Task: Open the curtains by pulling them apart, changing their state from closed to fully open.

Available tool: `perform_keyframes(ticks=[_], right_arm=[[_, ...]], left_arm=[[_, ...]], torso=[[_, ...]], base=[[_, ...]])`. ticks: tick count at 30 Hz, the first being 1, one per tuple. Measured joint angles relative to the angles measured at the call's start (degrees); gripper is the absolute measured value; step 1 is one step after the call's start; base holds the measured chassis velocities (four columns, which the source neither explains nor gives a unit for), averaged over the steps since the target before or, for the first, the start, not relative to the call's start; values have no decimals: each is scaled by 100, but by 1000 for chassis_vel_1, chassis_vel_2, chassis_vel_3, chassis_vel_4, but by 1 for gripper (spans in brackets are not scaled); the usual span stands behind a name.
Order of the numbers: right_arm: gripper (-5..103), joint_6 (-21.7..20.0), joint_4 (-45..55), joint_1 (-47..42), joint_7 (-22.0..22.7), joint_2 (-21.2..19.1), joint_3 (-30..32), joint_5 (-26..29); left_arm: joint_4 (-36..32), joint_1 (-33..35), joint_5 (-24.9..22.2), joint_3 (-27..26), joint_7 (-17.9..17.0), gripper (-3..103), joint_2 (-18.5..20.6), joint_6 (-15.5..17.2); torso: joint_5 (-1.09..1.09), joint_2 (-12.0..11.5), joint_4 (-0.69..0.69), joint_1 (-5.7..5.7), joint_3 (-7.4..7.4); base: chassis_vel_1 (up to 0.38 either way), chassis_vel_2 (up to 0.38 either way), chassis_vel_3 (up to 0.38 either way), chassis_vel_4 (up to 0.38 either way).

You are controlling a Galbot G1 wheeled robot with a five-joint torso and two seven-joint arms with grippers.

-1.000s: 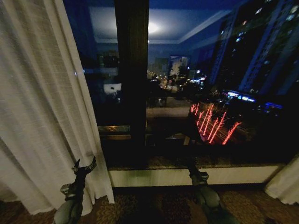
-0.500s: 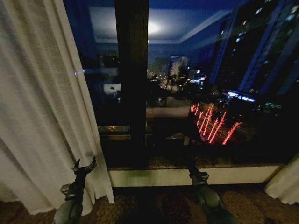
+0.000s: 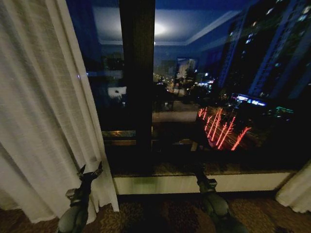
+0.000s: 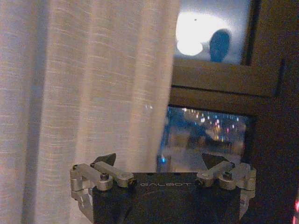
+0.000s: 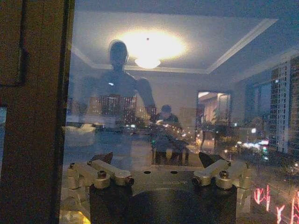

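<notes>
— Hanging just past the left gripper (image 3: pixel 90 172), the left curtain panel (image 3: pixel 39 111) stands gathered at the window's left side; its inner edge falls right beside the spread fingertips, and whether cloth and metal touch cannot be told.

— How do that gripper's fingers stand?

— Parted. In the left wrist view the two dark tips (image 4: pixel 106 158) sit wide apart with nothing between them, the pleated cream cloth (image 4: pixel 88 79) straight ahead of one tip and bare glass with a dark frame bar ahead of the other.

— And the right gripper?

— The right gripper (image 3: pixel 203 180) is low, pointing level above the pale window sill (image 3: pixel 160 183), with the night window (image 3: pixel 228 92) beyond it. From the head it is too dark to read, but the right wrist view shows its fingers (image 5: pixel 103 157) spread as well, empty, facing the glass and its reflection of a lit room. The dark wooden mullion (image 3: pixel 137 73) rises between the two grippers, a little nearer the left one.

— Where is the other panel?

— Well off to the right gripper's outer side: a small fold of the right curtain panel (image 3: pixel 296 191) shows at the far edge, reaching down to the patterned carpet (image 3: pixel 160 213). Between the two panels the window is uncovered, city lights and red streaks showing through.
</notes>
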Motion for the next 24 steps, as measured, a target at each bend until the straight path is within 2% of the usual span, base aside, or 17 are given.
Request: perform_keyframes(ticks=[5, 6, 7, 8, 9, 15, 16, 18, 19, 22, 23, 24], right_arm=[[100, 0, 0, 0, 0, 0, 0, 0], [100, 0, 0, 0, 0, 0, 0, 0], [100, 0, 0, 0, 0, 0, 0, 0], [100, 0, 0, 0, -1, 0, -1, 0], [100, 0, 0, 0, 0, 1, 0, 0], [100, 0, 0, 0, -1, 1, -1, 0], [100, 0, 0, 0, -1, 0, -1, 0], [100, 0, 0, 0, -1, 0, -1, 0], [100, 0, 0, 0, -1, 0, -1, 0], [100, 0, 0, 0, 0, 1, 0, 0], [100, 0, 0, 0, -1, 0, -1, 0], [100, 0, 0, 0, -1, 0, -1, 0]], left_arm=[[-622, -50, 162, 299, -499, 100, 6, 991], [-622, -50, 162, 299, -499, 100, 6, 991], [-775, -35, 285, 312, -644, 100, 40, 1121], [-883, -22, 393, 295, -757, 100, 79, 1185], [-908, -10, 437, 278, -814, 100, 93, 1207], [-887, -42, 505, 203, -854, 100, 110, 1149], [-850, -55, 534, 192, -852, 100, 118, 1081], [-670, -88, 607, 176, -716, 100, 147, 669], [-670, -88, 607, 176, -716, 100, 147, 669], [-22, -182, 743, 161, -276, 100, 175, -536], [114, -199, 754, 162, -214, 100, 177, -732], [472, -231, 759, 162, -115, 100, 179, -1163]], torso=[[-1, 0, 0, 0, 0], [-1, 0, 0, 0, 0], [-4, 0, -1, 0, 0], [5, 0, -1, 0, 0], [1, 0, 0, 0, 0], [-2, 0, 0, 0, 0], [-1, 0, 0, 0, 0], [0, 0, 0, 0, 0], [0, 0, 0, 0, 0], [0, 0, -1, 0, 0], [-1, 0, 0, 0, 0], [-3, 0, 0, 0, 0]], base=[[0, 0, 0, 0], [0, 0, 0, 0], [0, 0, 0, 0], [0, 0, 0, 0], [0, 0, 0, 0], [0, 0, 0, 0], [0, 0, 0, 0], [0, 0, 0, 0], [0, 0, 0, 0], [0, 0, 0, 0], [0, 0, 0, 0], [0, 0, 0, 0]])
